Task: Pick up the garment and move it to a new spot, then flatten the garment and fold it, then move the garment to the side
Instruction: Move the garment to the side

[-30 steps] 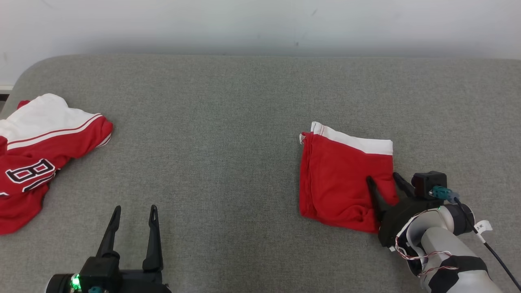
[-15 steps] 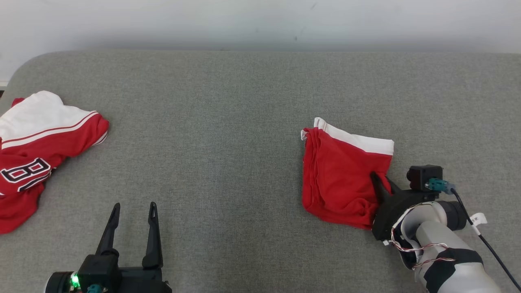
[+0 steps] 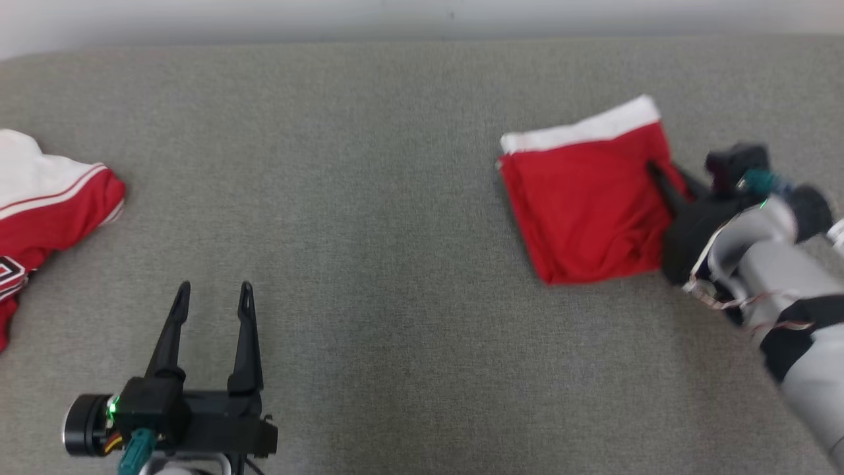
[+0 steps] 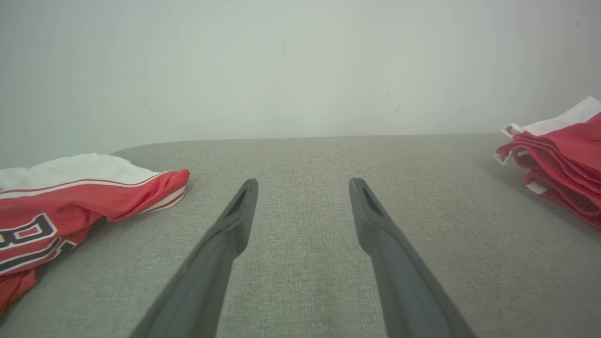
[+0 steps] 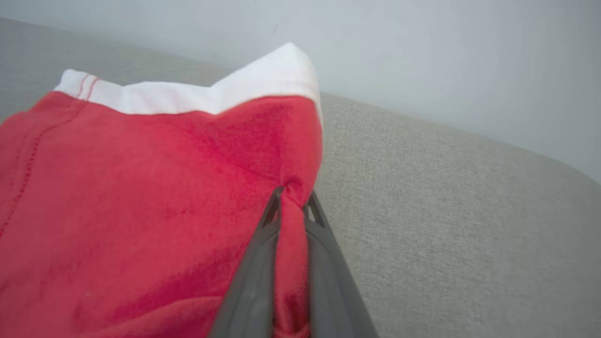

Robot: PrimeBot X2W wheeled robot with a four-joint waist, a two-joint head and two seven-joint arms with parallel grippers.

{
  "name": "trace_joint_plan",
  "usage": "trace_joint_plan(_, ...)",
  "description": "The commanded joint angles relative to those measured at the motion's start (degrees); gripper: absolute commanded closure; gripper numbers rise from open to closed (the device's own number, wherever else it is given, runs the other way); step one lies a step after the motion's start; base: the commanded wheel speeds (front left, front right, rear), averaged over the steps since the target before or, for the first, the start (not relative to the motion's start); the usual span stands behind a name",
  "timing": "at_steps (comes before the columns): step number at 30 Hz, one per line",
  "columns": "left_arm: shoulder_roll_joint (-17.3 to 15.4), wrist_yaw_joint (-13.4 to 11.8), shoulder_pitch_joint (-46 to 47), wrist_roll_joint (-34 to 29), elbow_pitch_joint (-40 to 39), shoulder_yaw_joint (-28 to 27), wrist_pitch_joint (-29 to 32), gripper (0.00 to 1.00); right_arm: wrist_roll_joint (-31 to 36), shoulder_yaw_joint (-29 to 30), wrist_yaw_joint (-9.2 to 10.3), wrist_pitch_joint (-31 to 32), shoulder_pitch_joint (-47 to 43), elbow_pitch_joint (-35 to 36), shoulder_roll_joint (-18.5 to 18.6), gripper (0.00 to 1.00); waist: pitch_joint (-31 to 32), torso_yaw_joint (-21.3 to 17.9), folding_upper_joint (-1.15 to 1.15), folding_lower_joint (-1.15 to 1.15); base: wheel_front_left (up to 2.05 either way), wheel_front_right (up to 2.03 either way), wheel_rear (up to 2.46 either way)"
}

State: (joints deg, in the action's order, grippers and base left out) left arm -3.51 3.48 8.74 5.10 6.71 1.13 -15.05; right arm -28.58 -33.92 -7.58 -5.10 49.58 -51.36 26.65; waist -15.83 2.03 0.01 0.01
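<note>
Grey fabric bench (image 3: 369, 198) against a pale wall (image 4: 281, 70).
Woven grey cover, even and matte, runs out ahead of the left tool (image 4: 304, 180) to a rounded far edge; plain off-white wall rises just beyond it, a few small dark specks; light soft and flat.

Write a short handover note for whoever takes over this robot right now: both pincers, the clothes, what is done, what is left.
Left pincer: open, empty, over the grey fabric surface.
Right pincer: shut on the right edge of the folded red garment with a white band.
Crumpled red-and-white lettered jersey: far left, untouched.
Done: folding. Left: move the folded garment aside, release.
</note>
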Motion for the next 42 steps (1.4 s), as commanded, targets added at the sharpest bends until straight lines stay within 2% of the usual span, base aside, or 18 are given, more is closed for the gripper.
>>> trace_joint_plan(1, 0.15, 0.12, 1.52, -0.55, -0.53, 0.22, -0.18, 0.0, -0.25, -0.74, 0.17, 0.58, 1.93, 0.87, 1.58, 1.0, -3.9, -1.34, -0.01, -0.01, 0.0, 0.0, 0.0)
trace_joint_plan(9, 0.27, 0.98, 7.25, -1.28, -2.77, 2.18, -0.18, 0.0, -1.91, -5.25, 0.18, 5.1, 11.29, 5.16, 12.84, 1.0, -12.44, -1.8, -0.01, -0.01, 0.0, 0.0, 0.0)
trace_joint_plan(16, -0.74, 1.62, 10.03, -1.91, -5.04, 1.91, -0.18, 0.0, -2.25, -6.88, 0.18, 6.94, 17.24, 5.46, 19.48, 1.0, -17.05, -3.39, -0.01, -0.01, 0.0, 0.0, 0.0)
trace_joint_plan(27, -2.67, 2.02, 12.18, -3.23, -11.67, 1.33, -0.18, 0.0, -0.35, -7.49, 0.18, 8.7, 25.09, 4.3, 26.96, 1.0, -24.05, -5.33, -0.01, -0.01, 0.0, 0.0, 0.0)
trace_joint_plan(31, -3.23, 2.19, 12.54, -3.61, -13.56, 1.22, -0.17, 0.0, 0.94, -8.52, 0.18, 9.76, 27.74, 4.62, 29.88, 1.0, -25.92, -5.36, -0.01, -0.01, 0.0, 0.0, 0.0)
trace_joint_plan(42, -3.44, 2.2, 12.66, -3.93, -15.39, 1.62, 0.02, 0.0, 4.3, -12.0, 0.18, 12.54, 34.38, 5.87, 34.94, 1.0, -28.31, -4.18, -0.01, -0.01, 0.0, 0.0, 0.0)
